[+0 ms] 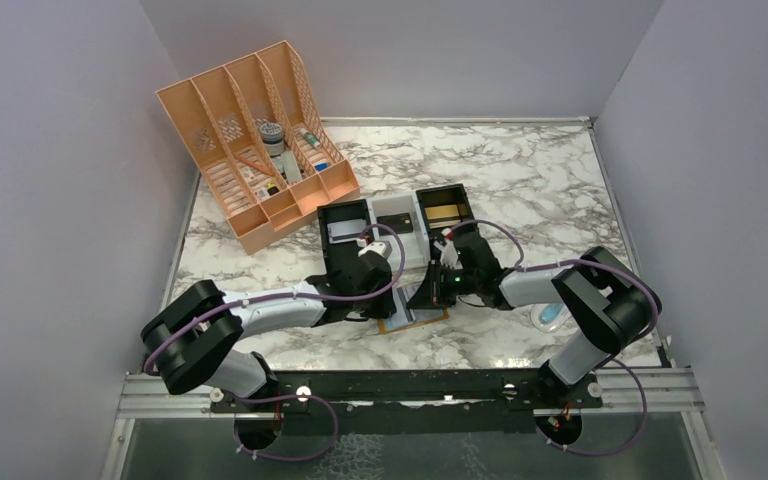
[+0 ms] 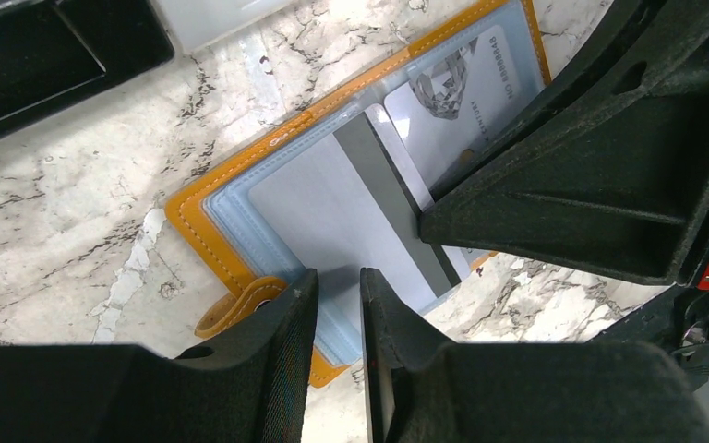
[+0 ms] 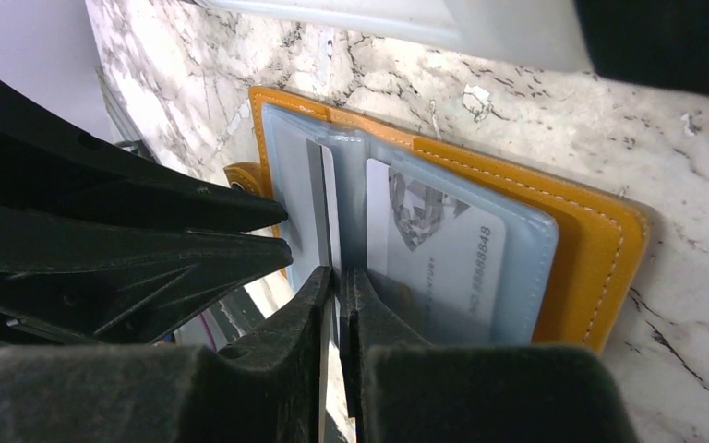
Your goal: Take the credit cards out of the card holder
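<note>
Top external view: orange desk organizer point(image 1: 250, 150) at the far-left corner of the marble table point(image 1: 530, 170), black bins point(image 1: 345, 235) mid-table. Bare marble to the right of the bins, up to the side wall. The card holder point(image 1: 410, 320) lies open and flat just on the near side of the bins, between the two wrists and mostly covered by them. Clear-blue packet point(image 1: 550, 317) on the right, partly hidden behind the right forearm. Left wrist view: left gripper point(image 2: 337, 288) at the near edge of the holder's left panel, fingers close with a narrow gap; cannot tell whether they pinch the panel. Snap tab point(image 2: 240, 309) sticks out beside the left finger. Right wrist view: right gripper point(image 3: 337, 281) fingers almost together, clamped on the edge of a thin grey credit card point(image 3: 319, 194) standing up near the fold. Second card point(image 3: 443, 249), diamond print, sits in the right pocket, its near end cut off by the finger.
</note>
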{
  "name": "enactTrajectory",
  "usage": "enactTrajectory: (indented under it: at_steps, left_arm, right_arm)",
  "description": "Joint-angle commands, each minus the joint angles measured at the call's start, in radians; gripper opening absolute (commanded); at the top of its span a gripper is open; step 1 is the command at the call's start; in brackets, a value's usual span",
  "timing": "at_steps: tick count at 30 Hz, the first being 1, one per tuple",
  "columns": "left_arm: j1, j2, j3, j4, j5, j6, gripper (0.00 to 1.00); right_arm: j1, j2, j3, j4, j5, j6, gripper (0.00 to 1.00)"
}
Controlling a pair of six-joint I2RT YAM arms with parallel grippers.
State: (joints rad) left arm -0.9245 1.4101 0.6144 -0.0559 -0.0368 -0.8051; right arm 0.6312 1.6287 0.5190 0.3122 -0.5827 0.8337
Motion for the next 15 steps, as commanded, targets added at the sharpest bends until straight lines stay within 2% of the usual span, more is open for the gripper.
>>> enactTrajectory:
  at_steps: [1,5,15]
  left_arm:
    - [0.002,0.012,0.003,-0.054,-0.044,0.011,0.26]
    - [0.001,0.014,0.005,-0.069,-0.06,0.016,0.26]
    - [0.002,0.026,0.01,-0.057,-0.043,0.031,0.25]
  right_arm:
    - [-0.025,0.002,-0.027,0.057,-0.051,0.023,0.07]
    - [-0.054,-0.01,-0.05,0.077,-0.083,0.027,0.01]
    - [-0.084,-0.034,-0.088,0.088,-0.11,0.021,0.02]
